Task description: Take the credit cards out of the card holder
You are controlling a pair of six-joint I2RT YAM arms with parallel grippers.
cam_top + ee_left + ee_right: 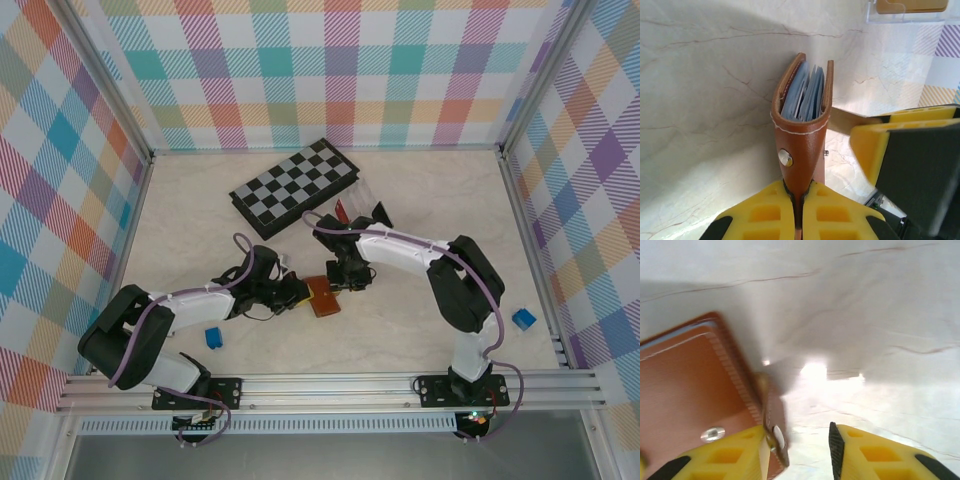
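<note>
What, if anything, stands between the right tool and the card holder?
Nothing visible does. The right tool is close beside the card holder, its fingers apart, with the holder's snap tab reaching into their gap. The left tool pinches the holder by its body.

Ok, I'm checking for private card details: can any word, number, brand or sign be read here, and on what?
No text can be read.
The card holder shows plain brown leather and a plain metal snap.
The blue-grey edges inside it carry no visible print.
The chessboard has only squares.
The clear plastic box is too cut off to tell.
</note>
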